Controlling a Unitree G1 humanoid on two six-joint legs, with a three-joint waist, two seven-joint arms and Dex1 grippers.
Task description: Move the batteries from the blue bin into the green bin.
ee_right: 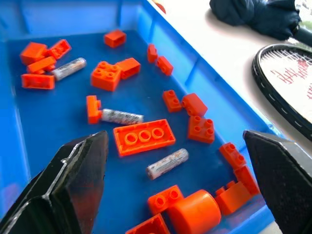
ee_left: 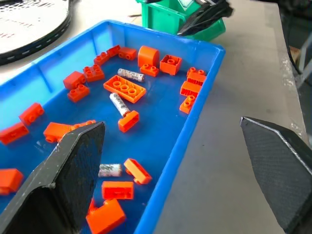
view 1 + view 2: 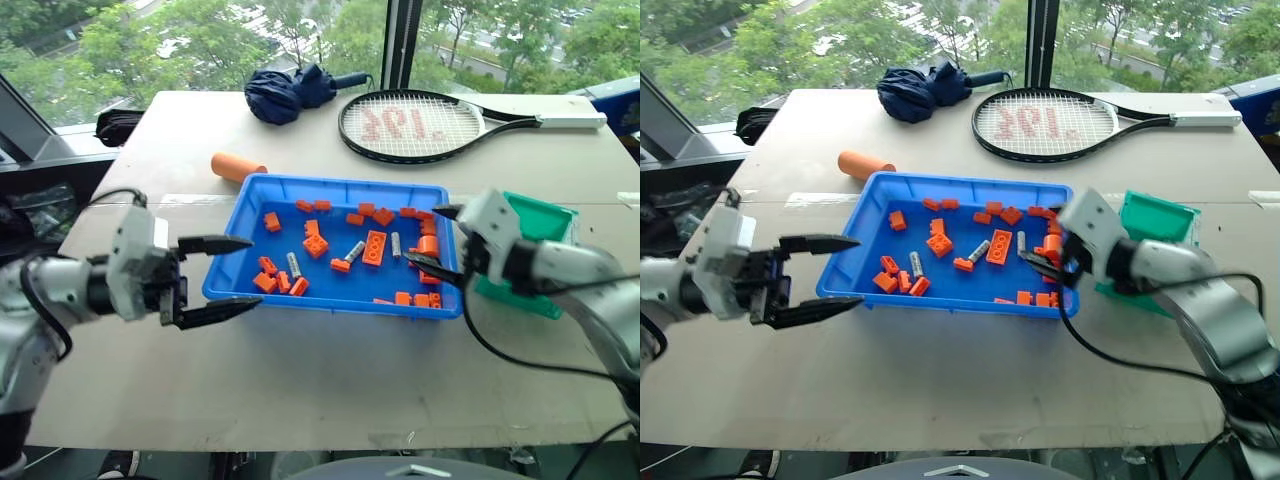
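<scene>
Left gripper [image 3: 222, 283]: lower left of the head view, just left of the blue bin's near-left corner, jaws released wide and empty, pointing toward the bin.
Right gripper [image 3: 446, 241]: right of centre, over the blue bin's right end, jaws spread wide, nothing between them.
Blue bin [image 3: 330, 298]: centre of the table, wide and shallow, holding orange bricks and the batteries.
Batteries [image 1: 167, 163]: three lie on the bin floor among the bricks; in the head view one left of centre [image 3: 293, 264], one mid-bin [image 3: 355, 251], one further right [image 3: 396, 244].
Bricks [image 3: 374, 247]: scattered across the bin floor, thickest at the right end.
Green bin [image 3: 545, 222]: right of the blue bin, partly behind the right arm.
Orange cylinder [image 3: 237, 167]: on the table just beyond the bin's far-left corner.
Racket [image 3: 410, 126]: upper centre.
Umbrella [image 3: 290, 91]: folded, upper left of the racket.
</scene>
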